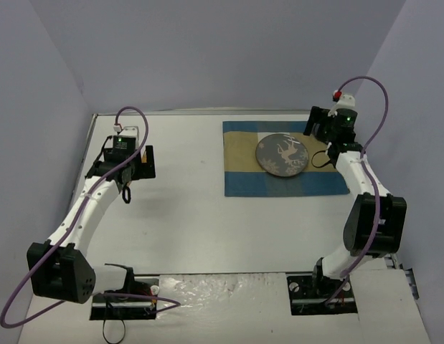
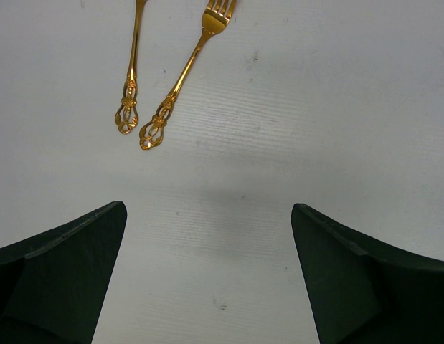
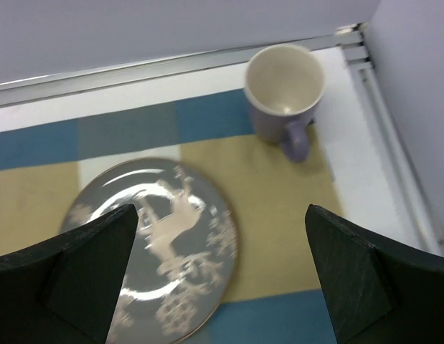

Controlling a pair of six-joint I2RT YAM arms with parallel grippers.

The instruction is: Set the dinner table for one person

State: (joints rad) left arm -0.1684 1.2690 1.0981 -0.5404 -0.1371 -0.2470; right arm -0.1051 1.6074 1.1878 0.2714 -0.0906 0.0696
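A blue and tan checked placemat (image 1: 243, 179) lies flat on the far right part of the white desk (image 1: 193, 215). Near its middle sits a round grey plate (image 1: 282, 155) with a white deer and snowflake pattern. A pale lilac mug (image 3: 286, 86) stands upright at the mat's far right corner, apart from the plate; it is cream inside and empty, with its handle turned toward the front edge of the mat. On the far left of the desk lie a gold fork (image 2: 186, 72) and a second gold utensil (image 2: 132, 72), its head out of frame. Their ornate openwork handle ends lie just beside each other, and the fork angles away. Plain pale grey walls (image 1: 207, 50) enclose the desk.
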